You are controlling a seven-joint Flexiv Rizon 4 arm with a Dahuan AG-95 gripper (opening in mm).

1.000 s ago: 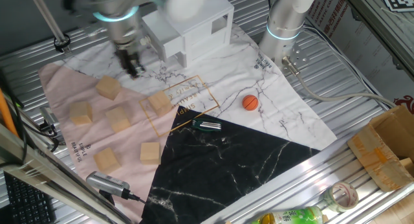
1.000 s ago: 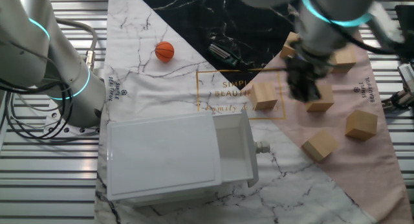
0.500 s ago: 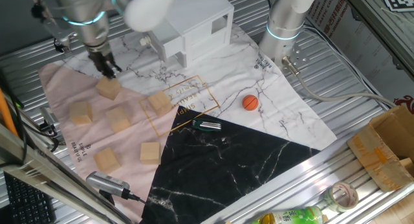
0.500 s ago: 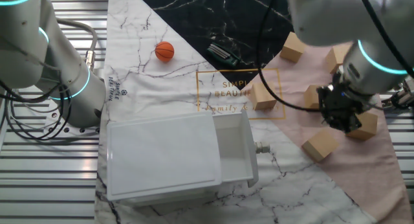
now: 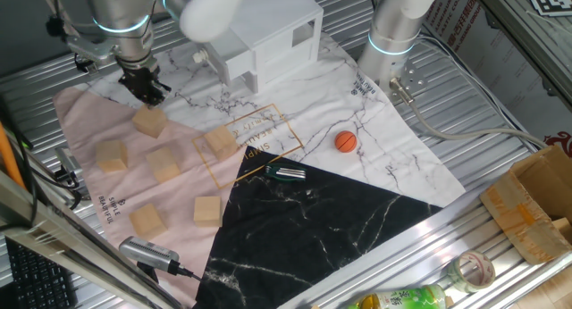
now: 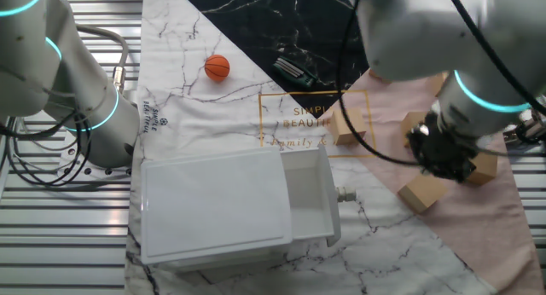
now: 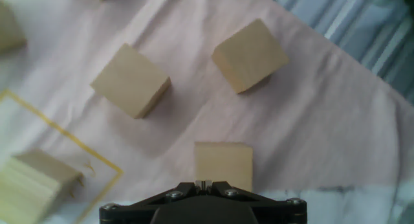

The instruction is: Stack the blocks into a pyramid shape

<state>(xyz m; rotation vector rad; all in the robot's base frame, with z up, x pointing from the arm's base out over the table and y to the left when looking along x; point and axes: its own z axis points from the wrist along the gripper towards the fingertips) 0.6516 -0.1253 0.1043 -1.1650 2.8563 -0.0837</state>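
Observation:
Six tan wooden blocks lie apart on the pink part of the mat, none stacked. The farthest block (image 5: 150,121) sits just in front of my gripper (image 5: 143,84), which hovers over the mat's back left with its fingers together and nothing between them. In the hand view that block (image 7: 224,164) lies right ahead of the gripper (image 7: 204,184), with two more blocks (image 7: 130,80) (image 7: 250,55) beyond it. The other fixed view shows the gripper (image 6: 439,156) above the same block (image 6: 424,193). Other blocks (image 5: 112,155) (image 5: 164,163) (image 5: 219,140) (image 5: 207,209) (image 5: 147,221) lie nearer the front.
A white cabinet (image 5: 268,32) stands at the back, close to the right of my arm. An orange ball (image 5: 346,141) and a small metal clip (image 5: 286,173) lie mid-mat. A second arm's base (image 5: 393,32) stands at the back right and a cardboard box (image 5: 536,211) at the right.
The gripper has swung left, away from the cabinet, over to the farthest block, and is still moving. No block has moved.

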